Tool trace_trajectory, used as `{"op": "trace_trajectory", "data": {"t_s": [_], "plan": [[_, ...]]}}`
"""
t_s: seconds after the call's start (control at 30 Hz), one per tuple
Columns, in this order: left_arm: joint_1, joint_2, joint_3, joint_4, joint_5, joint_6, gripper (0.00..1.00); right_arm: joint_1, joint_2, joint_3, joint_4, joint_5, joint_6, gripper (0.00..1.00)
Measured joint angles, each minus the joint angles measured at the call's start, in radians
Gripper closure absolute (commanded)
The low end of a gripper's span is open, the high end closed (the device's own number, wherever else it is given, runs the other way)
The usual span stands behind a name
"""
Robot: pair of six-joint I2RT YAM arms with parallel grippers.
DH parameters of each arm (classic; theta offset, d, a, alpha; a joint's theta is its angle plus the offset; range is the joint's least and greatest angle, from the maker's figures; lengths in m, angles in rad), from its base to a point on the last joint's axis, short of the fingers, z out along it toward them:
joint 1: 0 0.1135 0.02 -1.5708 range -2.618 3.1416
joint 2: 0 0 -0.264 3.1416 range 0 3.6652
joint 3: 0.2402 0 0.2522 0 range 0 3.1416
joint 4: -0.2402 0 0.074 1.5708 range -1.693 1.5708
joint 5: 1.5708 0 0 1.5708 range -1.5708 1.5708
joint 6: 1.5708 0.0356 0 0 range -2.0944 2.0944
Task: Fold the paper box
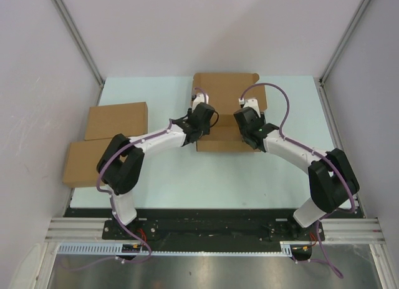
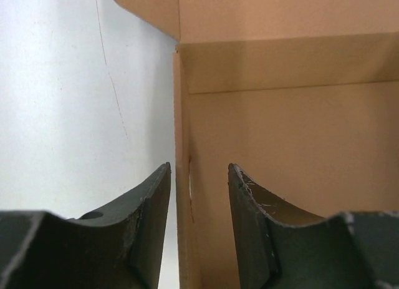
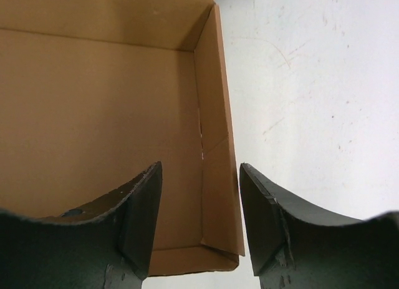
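Box (image 1: 225,92): plain brown cardboard, matte and smooth; a shallow rectangular tray with thin upright walls and sharp creased corners.
Lid (image 1: 224,86): a flat panel of the same board, lying open on the far side of the tray, with notched far corners.
Box position: middle of the surface, a little beyond centre, between the two tools.
Left wall (image 2: 182,195): a thin upright edge of board with a short slit low on its inner face.
Right wall (image 3: 218,158): a folded panel with a diagonal crease and a small slit near the floor seam.
Left tool (image 2: 199,170): black curved fingers (image 2: 146,226) with scuffed, whitened edges. They are spread, one outside and one inside the left wall, with a gap on each side and nothing clamped.
Right tool (image 3: 201,167): fingers of the same make, spread astride the right wall. The inner one is clear of the board and the outer one is just beside the wall's outer edge.
Surface (image 1: 156,176): pale mint, hard and matte, with fine scratches visible in the wrist views.
Flat boxes (image 1: 115,120): two closed brown cardboard rectangles, staggered at the left edge of the surface, well apart from the box.
Arms (image 1: 156,139): white shells with black joints.
Cables (image 1: 283,105): purple, looped along each arm.
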Motion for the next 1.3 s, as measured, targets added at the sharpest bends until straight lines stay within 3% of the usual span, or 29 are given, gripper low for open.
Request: {"op": "trace_trajectory", "data": {"t_s": [0.3, 0.67, 0.77, 1.0, 1.17, 1.3], "plan": [[0.000, -0.006, -0.113, 0.014, 0.000, 0.000, 0.50, 0.012, 0.001, -0.001, -0.032, -0.002, 0.029, 0.29], [0.000, -0.010, -0.151, 0.018, -0.019, -0.001, 0.48, -0.015, -0.051, -0.011, -0.052, -0.031, 0.071, 0.27], [0.000, -0.016, -0.161, 0.018, -0.030, -0.002, 0.43, -0.027, -0.091, -0.027, -0.054, -0.034, 0.079, 0.27], [0.007, -0.116, -0.176, 0.024, -0.053, 0.000, 0.39, -0.074, -0.201, -0.037, -0.047, -0.056, 0.097, 0.27], [0.014, -0.188, -0.175, 0.060, -0.053, 0.002, 0.39, -0.207, -0.278, -0.063, 0.086, -0.108, 0.146, 0.28], [0.014, -0.188, -0.180, 0.075, -0.051, 0.002, 0.40, -0.412, -0.273, -0.138, 0.341, -0.293, 0.208, 0.27]]}}
